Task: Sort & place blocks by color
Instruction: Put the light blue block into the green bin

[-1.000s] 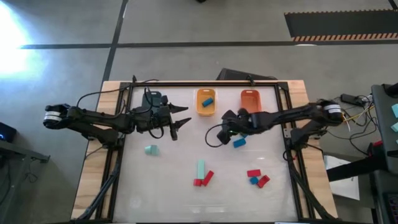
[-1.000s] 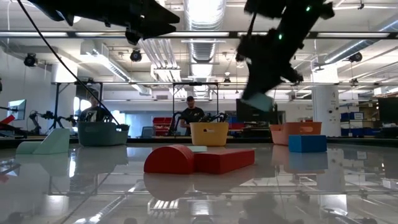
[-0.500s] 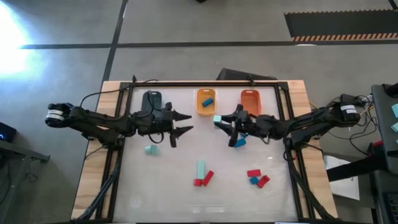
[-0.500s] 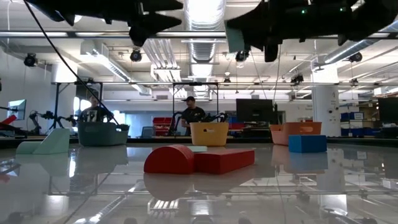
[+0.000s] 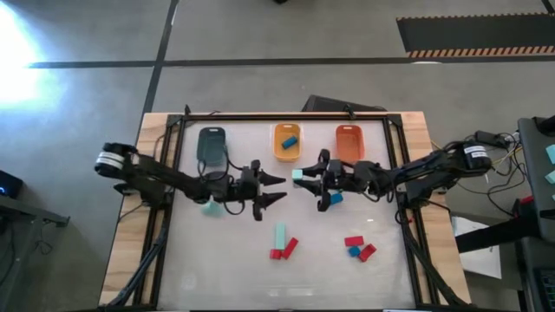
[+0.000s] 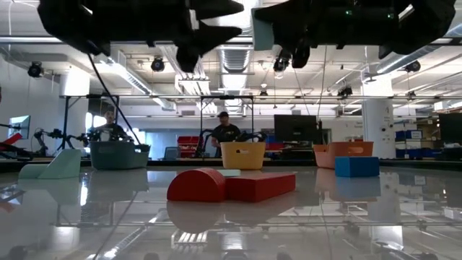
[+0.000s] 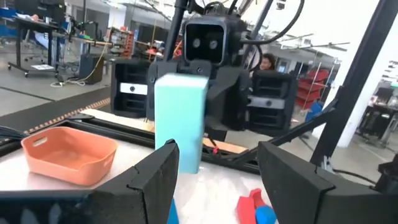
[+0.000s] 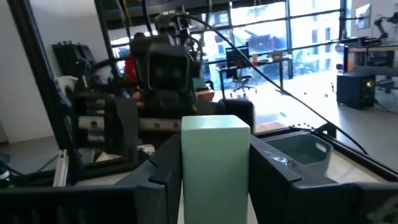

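Note:
My right gripper (image 5: 305,178) is shut on a pale mint-teal block (image 8: 216,165), held high over the table's middle; the low view shows this block (image 6: 261,32) far above the surface. My left gripper (image 5: 283,188) stands open and level just left of the block (image 7: 180,118), facing it with a small gap. On the table lie a blue block (image 5: 335,199), a mint block (image 5: 208,209) partly under my left arm, a mint bar (image 5: 280,235) beside two red blocks (image 5: 290,248), and a red and blue cluster (image 5: 357,248). My right gripper pinches the mint-teal block by two opposite side faces (image 8: 186,180) between its two fingers (image 8: 283,177). The fingers lie level and point toward the table's left edge. The block stands upright in the hold, lifted clear of the table.
Three trays stand along the far edge: dark teal (image 5: 211,146), yellow-orange (image 5: 279,147) with a blue block (image 5: 290,139) inside, orange-red (image 5: 349,141). Bare table lies at the near left. A person shows in the room beyond (image 6: 222,130).
My right gripper has tipped up from pointing down to level and carried the mint-teal block up and toward the table's left. My left gripper has gone toward the table's right edge and somewhat down, up to the block, staying open.

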